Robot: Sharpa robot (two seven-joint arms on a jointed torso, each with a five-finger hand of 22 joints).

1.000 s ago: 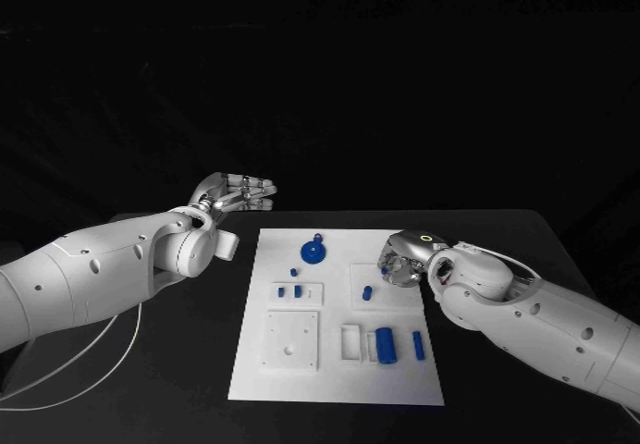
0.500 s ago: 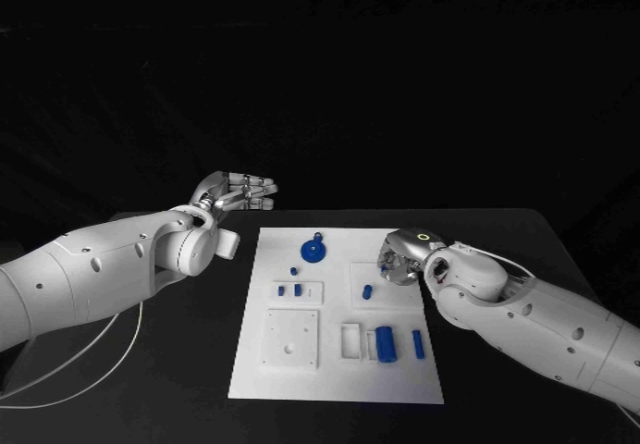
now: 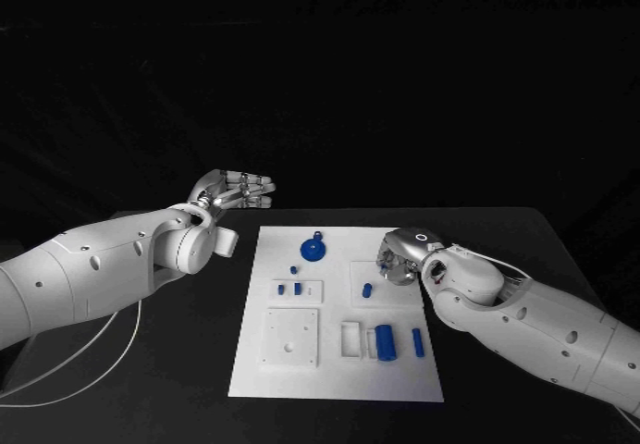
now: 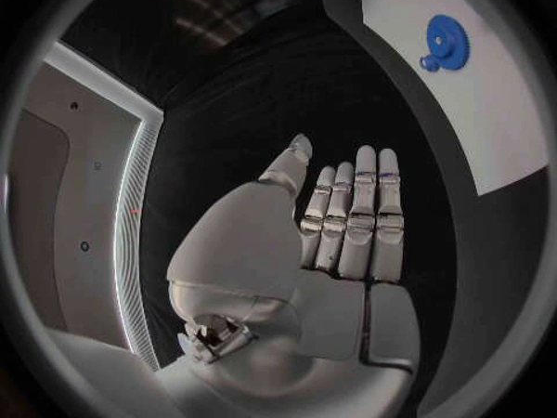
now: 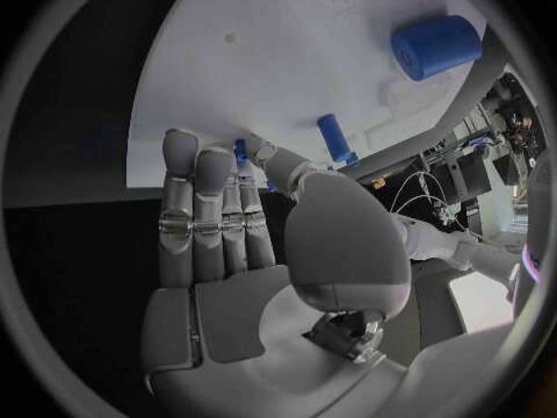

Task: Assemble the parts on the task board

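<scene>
Left hand point(image 3: 235, 191) flat, fingers straight, holding nothing, off the task board's point(image 3: 340, 370) far-left corner; right hand point(image 3: 399, 260) over board's right edge, grasp unclear; blue gear point(image 3: 313, 249) on board's far end.

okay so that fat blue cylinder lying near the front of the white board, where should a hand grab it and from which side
Probably across its round body, coming down from above. The blue cylinder lies on its side on the task board, its long axis running front to back, so its curved flanks face left and right. A white block sits close on one flank and a slim blue pin on the other, so fingers have little room.
</scene>
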